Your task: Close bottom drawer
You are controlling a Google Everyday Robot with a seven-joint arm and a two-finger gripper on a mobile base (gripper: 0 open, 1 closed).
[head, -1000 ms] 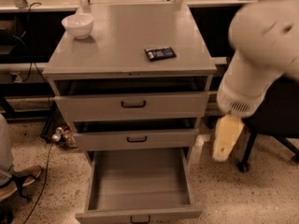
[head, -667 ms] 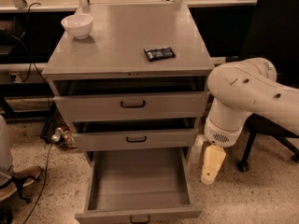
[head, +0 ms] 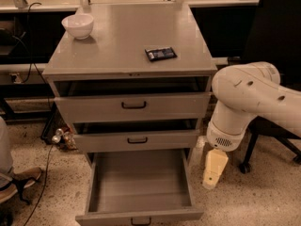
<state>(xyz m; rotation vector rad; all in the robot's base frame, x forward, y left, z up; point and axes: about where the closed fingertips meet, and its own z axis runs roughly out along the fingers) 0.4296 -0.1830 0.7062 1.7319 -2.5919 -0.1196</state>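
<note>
Bowl (head: 77, 25), packet (head: 160, 53) on cabinet (head: 117, 44); gripper (head: 212, 175) beside

1. A white bowl (head: 77, 25) sits at the back-left corner of the grey cabinet top (head: 117, 46).
2. A dark flat packet (head: 160, 53) lies right of centre, well apart from the bowl.
3. The top drawer (head: 94, 108) and middle drawer (head: 103, 141) stand slightly ajar.
4. A black office chair (head: 277, 27) stands behind the gripper (head: 214, 169), which hangs low beside the cabinet's right side.
5. Small cans (head: 61, 138) lie by the cabinet's left foot.

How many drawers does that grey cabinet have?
3: top drawer slightly open, middle drawer slightly open below it, bottom drawer pulled far out. The end effector hangs beside the bottom drawer.
</note>
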